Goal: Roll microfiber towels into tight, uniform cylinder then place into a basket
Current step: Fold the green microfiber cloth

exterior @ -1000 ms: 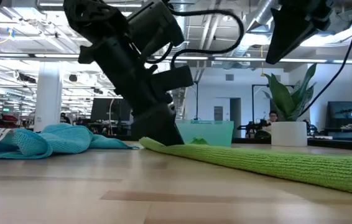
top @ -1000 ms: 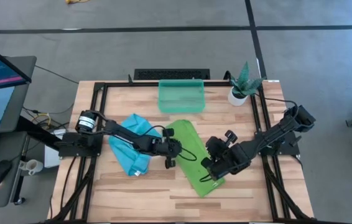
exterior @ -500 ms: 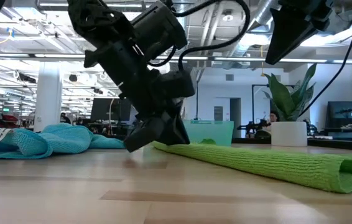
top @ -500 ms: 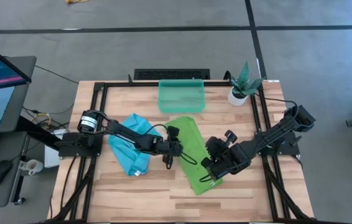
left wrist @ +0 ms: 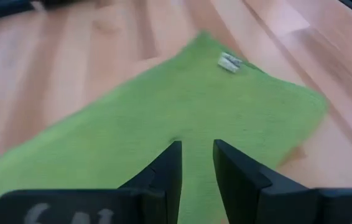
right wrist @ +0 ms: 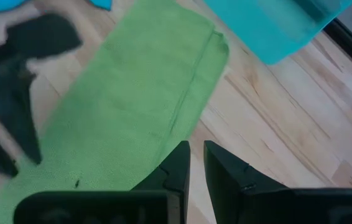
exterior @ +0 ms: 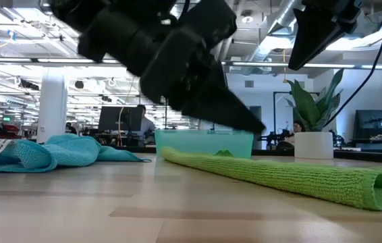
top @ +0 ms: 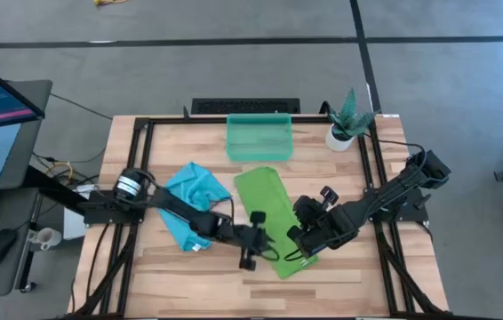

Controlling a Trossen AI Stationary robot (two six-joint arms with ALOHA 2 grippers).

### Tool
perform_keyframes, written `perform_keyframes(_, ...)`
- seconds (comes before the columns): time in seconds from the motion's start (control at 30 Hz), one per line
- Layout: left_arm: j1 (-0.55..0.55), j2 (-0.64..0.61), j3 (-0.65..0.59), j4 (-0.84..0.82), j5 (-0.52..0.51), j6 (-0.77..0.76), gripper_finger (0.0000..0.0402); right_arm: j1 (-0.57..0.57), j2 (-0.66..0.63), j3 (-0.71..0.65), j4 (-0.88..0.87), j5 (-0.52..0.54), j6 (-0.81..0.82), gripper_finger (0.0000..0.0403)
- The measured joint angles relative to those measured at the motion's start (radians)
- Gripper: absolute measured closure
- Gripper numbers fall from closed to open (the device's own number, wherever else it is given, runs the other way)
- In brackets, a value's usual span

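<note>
Both tools [top: 267,246] [top: 294,252] flank green towel's [top: 265,203] near end

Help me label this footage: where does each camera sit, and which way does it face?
High view: overhead, straight down; both arms, green towel, blue towel, basket.
Low view: table height, level across; left arm looming, green towel.
Left wrist view: on left arm, past its fingers at green towel.
Right wrist view: on right arm, past its fingers; towel, basket.
All four views share the green towel.

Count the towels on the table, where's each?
2. The green towel lies folded into a long strip mid-table, in front of the basket. The blue towel sits bunched to its left. None visible elsewhere.
</note>
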Motion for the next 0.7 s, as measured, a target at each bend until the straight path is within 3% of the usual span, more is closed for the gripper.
perform_keyframes(0.27, -0.018, 0.078, 0.013, 0.003, -0.011, -0.012, 0.0317, 0.0, 0.0, 0.0, 0.022, -0.001, 0.0, 0.0333)
perform_keyframes(0.53, -0.02, 0.052, 0.021, -0.229, -0.009, 0.05, 0.0317, 0.0, 0.0, 0.0, 0.024, -0.001, 0.0, 0.0333)
perform_keyframes(0.7, -0.023, -0.039, 0.016, -0.434, 0.023, 0.156, 0.0317, -0.005, 0.0, 0.0, 0.022, 0.0, -0.001, 0.0333)
